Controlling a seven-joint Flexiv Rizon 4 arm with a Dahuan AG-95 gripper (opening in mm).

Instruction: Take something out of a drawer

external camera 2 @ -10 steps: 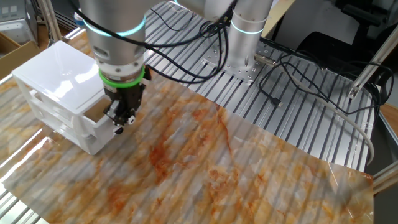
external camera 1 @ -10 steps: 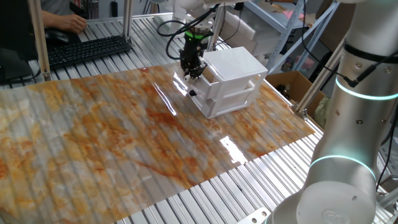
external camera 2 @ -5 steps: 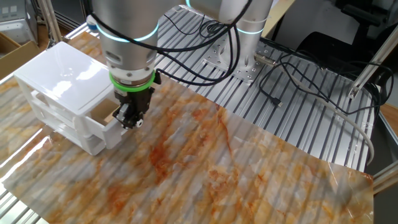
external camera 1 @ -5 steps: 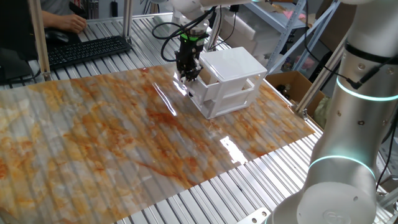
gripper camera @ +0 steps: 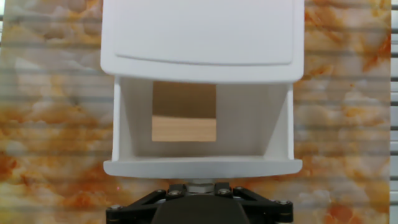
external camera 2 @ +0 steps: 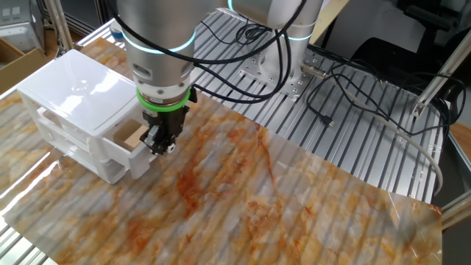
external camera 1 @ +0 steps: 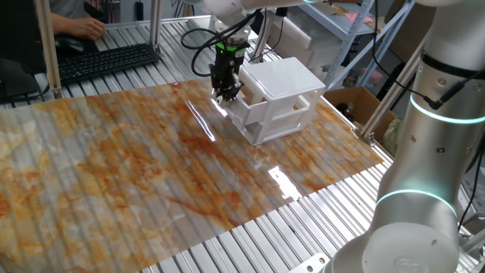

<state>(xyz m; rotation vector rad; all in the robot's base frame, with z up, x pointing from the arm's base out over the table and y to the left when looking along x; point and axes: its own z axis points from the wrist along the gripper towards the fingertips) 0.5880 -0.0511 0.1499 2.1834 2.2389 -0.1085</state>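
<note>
The white cabinet (external camera 1: 282, 78) stands at the far side of the marbled mat. Its top drawer (gripper camera: 202, 167) is pulled out towards me. The light-tan wooden block (gripper camera: 184, 128) lies inside it, left of centre, near the front; it also shows in the other fixed view (external camera 2: 132, 135). My gripper (gripper camera: 199, 186) is shut on the drawer's small round knob (gripper camera: 199, 183) at the front panel. In the fixed views the gripper (external camera 1: 226, 94) (external camera 2: 160, 146) hangs straight down at the drawer front.
The lower drawer (external camera 1: 284, 115) of the cabinet is closed. A keyboard (external camera 1: 106, 61) and a person's hand lie at the far left. A cardboard box (external camera 1: 355, 102) stands off the mat behind the cabinet. Cables (external camera 2: 353, 81) trail over the slatted table.
My gripper has moved away from the cabinet with the knob in it. The top drawer has slid further out and the block now shows.
</note>
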